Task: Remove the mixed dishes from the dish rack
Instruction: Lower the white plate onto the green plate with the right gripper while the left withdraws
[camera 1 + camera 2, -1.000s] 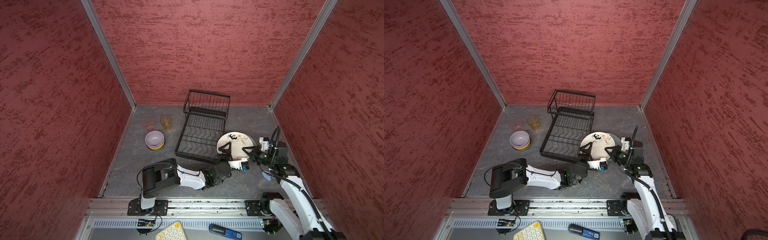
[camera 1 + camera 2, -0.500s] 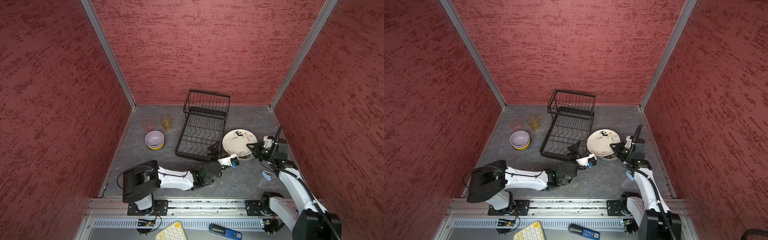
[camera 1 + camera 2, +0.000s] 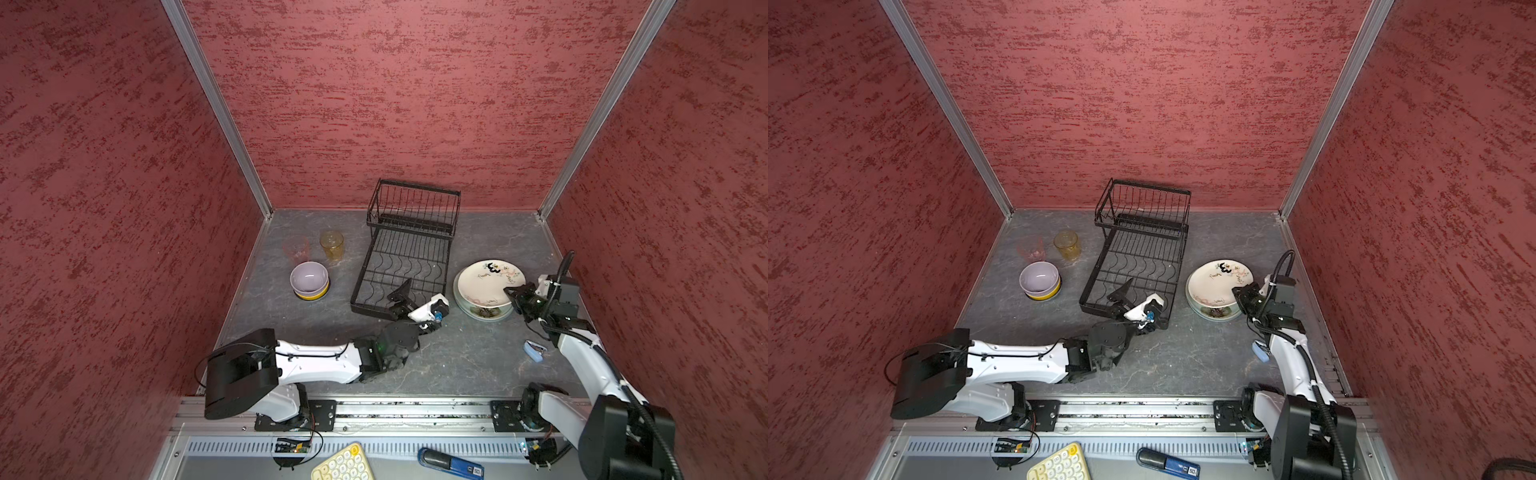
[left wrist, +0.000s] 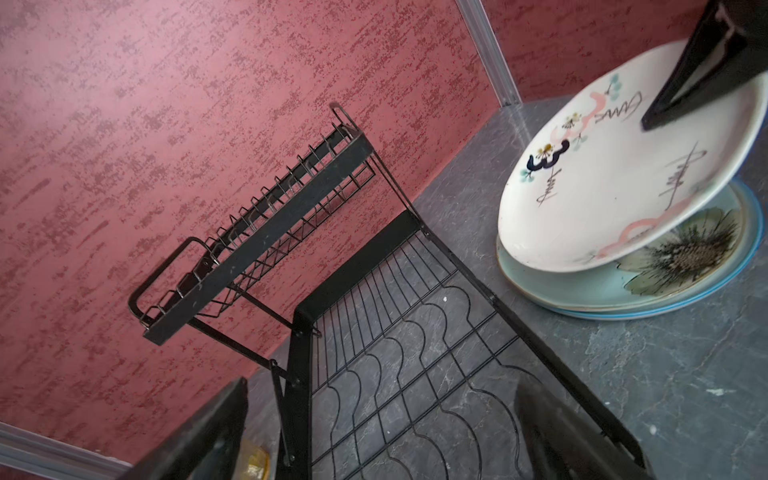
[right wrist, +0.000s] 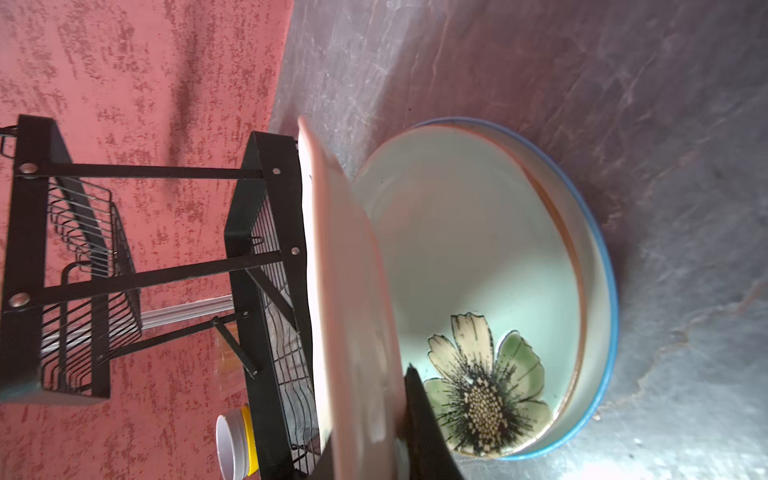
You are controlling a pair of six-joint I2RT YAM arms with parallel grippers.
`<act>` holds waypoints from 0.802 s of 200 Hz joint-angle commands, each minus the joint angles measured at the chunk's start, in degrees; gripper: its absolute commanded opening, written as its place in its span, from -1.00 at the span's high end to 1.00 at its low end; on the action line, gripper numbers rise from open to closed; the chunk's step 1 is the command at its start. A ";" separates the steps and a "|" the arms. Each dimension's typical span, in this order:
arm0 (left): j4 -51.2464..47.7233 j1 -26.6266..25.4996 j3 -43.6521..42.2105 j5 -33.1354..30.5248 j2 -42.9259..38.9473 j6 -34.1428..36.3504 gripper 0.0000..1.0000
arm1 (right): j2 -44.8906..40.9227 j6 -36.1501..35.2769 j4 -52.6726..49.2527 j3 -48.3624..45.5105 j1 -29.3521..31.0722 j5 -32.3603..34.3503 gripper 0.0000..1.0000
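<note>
The right pincer [image 3: 510, 292] is clamped on the rim of the cream plate [image 3: 484, 282], holding it tilted over the pale green plate [image 3: 484, 312] near the surface's right edge. The left pincer [image 4: 380, 399] stands wide open over the near end of the dish rack [image 3: 409, 253], which reaches back to the surface's far edge.

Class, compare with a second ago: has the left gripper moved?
Yes. The left gripper has swung left, away from the cream plate, and is now over the dish rack's near end.
</note>
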 commanded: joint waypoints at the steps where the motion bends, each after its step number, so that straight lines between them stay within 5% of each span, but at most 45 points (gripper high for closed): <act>1: -3.48 3.64 -1.90 5.42 -3.60 -11.05 -0.99 | -0.49 0.07 7.32 0.64 -0.28 -0.05 1.00; 71: -4.06 7.89 -5.38 8.76 -8.20 -15.26 -0.99 | 3.28 -3.62 3.59 1.33 0.78 0.63 1.00; 126: -5.29 8.05 -6.43 8.87 -12.15 -16.12 -0.99 | 9.51 -11.87 -4.11 5.64 2.40 3.67 0.19; 160: -6.73 9.09 -7.20 9.04 -13.81 -16.77 -0.99 | 11.00 -14.52 -6.03 6.30 3.10 6.61 -0.61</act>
